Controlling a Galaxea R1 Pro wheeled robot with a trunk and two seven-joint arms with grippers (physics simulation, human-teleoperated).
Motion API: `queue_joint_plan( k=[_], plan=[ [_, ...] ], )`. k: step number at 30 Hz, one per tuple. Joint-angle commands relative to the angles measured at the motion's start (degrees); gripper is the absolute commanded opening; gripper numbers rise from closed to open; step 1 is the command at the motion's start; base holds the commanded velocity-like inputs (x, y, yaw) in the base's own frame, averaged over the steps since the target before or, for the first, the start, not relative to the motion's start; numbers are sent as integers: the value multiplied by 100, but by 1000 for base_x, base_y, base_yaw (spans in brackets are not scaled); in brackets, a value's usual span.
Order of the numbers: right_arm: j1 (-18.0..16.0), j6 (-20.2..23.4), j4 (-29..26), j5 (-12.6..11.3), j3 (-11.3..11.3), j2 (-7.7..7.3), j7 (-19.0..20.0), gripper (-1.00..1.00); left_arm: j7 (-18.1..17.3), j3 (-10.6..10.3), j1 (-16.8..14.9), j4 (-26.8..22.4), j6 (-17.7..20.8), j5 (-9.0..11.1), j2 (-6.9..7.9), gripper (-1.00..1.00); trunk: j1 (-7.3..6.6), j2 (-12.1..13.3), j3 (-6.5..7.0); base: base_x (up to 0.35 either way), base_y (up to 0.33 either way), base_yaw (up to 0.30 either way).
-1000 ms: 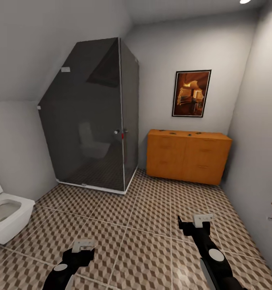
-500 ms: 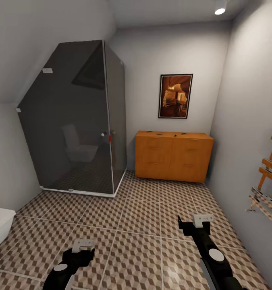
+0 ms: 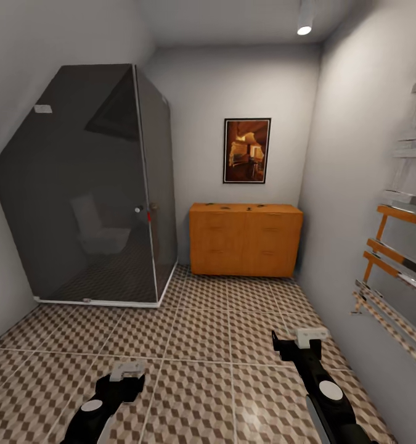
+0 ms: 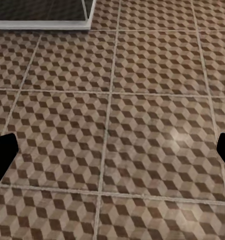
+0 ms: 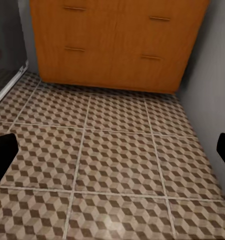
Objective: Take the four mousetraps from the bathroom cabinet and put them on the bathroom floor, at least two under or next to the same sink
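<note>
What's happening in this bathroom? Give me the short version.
The robot faces the orange-brown cabinet at the far wall, across the cube-patterned floor. Small dark items lie on the cabinet top, too small to identify. Both the left gripper and right gripper hang over the tiles, jaws open, holding nothing.

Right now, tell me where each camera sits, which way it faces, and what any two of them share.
Head view: high on the robot, looking forward and down the room at the cabinet and shower enclosure; both arms show, with left tool and right tool.
Left wrist view: near the left tool, facing the bathroom floor and the shower's base; dark fingertips at the edges.
Right wrist view: near the right tool, facing the cabinet front; fingertips at the edges.
Shared: head and right wrist views both show the cabinet.
</note>
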Motion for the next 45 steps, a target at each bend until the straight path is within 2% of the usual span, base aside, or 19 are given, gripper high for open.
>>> queue_joint_plan(
  k=[1, 13, 25, 28, 29, 30, 32, 33, 34, 37, 38, 42, 43, 45],
  plan=[
    [-5, 41, -7, 29, 19, -6, -38, 100, 36, -16, -2, -41, 31, 5, 5, 100, 0, -4, -2, 0, 0, -199],
    [-5, 48, -2, 29, 19, -5, -38, 100, 36, -17, -2, -91, 32, 2, 6, 100, 0, -4, 54, 0, 0, -197],
    [-5, 27, 44, 23, 19, -9, -17, 100, 25, -32, -2, -42, 5, 14, 10, 100, 0, -4, 63, 0, 0, -24],
    [-5, -4, 309, 23, 19, -8, -1, 100, 15, -41, -2, 202, -27, 15, 13, 100, 0, -4, 63, 0, 0, 0],
    [-5, -131, 656, 22, 19, -3, 2, 100, 17, -43, -4, 461, -112, 13, 14, 100, 0, -4, 63, 0, 0, 0],
    [-5, -444, 1124, 26, 19, 0, 4, 100, 17, -40, -3, 804, -348, 12, 17, 100, 0, -4, 63, 0, 0, 0],
    [-5, -764, 1482, 27, 19, 1, 5, 100, 18, -39, -3, 1080, -614, 12, 24, 100, 0, -4, 63, 0, 0, 0],
    [-5, -1136, 1861, 28, 19, 2, 5, 100, 18, -38, -2, 1384, -953, 14, 32, 100, 0, -4, 63, 0, 0, 0],
    [-5, -1331, 2051, 28, 19, 2, 6, 100, 18, -37, -2, 1549, -1144, 15, 36, 100, 0, -4, 63, 0, 0, 0],
    [-5, -2215, 2881, 32, 19, -3, 6, 100, 18, -26, -2, 2460, -2119, 14, 51, 100, 0, -4, 63, 0, 0, 0],
    [-5, -2666, 3358, 36, 19, -8, 6, 100, 18, -16, -2, 3168, -2759, 13, 55, 100, 0, -4, 63, 0, 0, 0],
    [-5, -2909, 3723, 36, 19, -7, 6, 100, 18, -6, -2, 3838, -3350, 9, 58, 100, 0, -4, 63, 0, 0, 0],
    [-5, -2979, 3934, 35, 19, -3, 6, 100, 18, -6, -4, 4195, -3670, 14, 63, 100, 0, -4, 63, 0, 0, 0],
    [-5, -3007, 4136, 37, 17, -6, 6, 100, 18, -3, -3, 4471, -3832, 13, 95, 100, 0, -4, 63, 0, 0, 0]
  ],
)
